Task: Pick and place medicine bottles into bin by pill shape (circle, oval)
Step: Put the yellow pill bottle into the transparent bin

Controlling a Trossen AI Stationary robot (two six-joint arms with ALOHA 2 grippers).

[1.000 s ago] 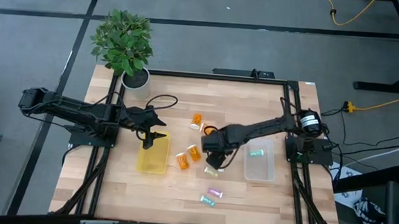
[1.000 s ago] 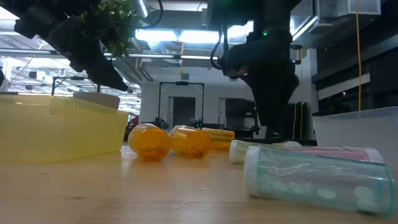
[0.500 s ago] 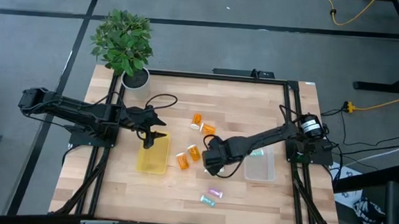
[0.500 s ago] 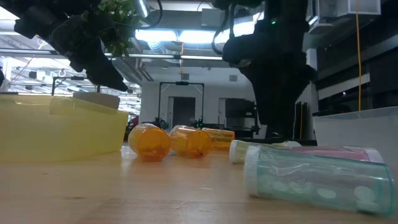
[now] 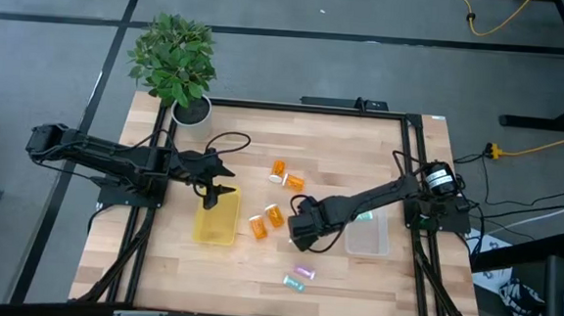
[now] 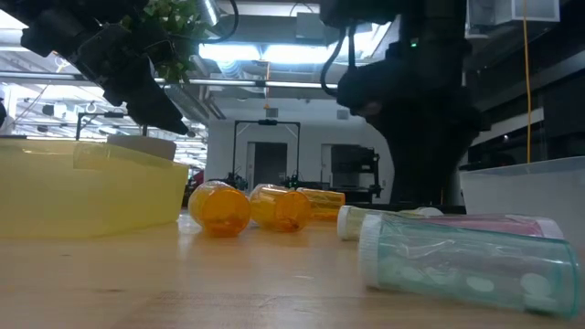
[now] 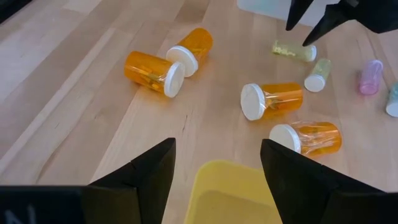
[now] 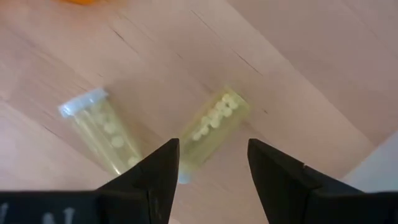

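Observation:
My right gripper (image 5: 301,240) is open and low over two yellow vials lying on the table. In the right wrist view one yellow vial (image 8: 214,124) lies between its fingers (image 8: 212,144), untouched as far as I can see; the other (image 8: 102,134) lies beside it. Several orange bottles (image 5: 275,214) lie on their sides left of it. A purple vial (image 5: 303,273) and a green vial (image 5: 295,283) lie nearer the front edge. My left gripper (image 5: 216,195) is open and empty above the yellow bin's (image 5: 215,223) far end. The clear bin (image 5: 368,242) holds one green vial (image 5: 362,216).
A potted plant (image 5: 175,63) stands at the table's far left corner. In the low view the green vial (image 6: 457,260) and purple vial (image 6: 498,225) lie close in front, with orange bottles (image 6: 219,208) behind. Bare wood lies along the front edge.
My right gripper has moved toward the table's near edge and come down over the two yellow vials, which it now covers in the high view. The bottles and my left gripper have stayed where they were.

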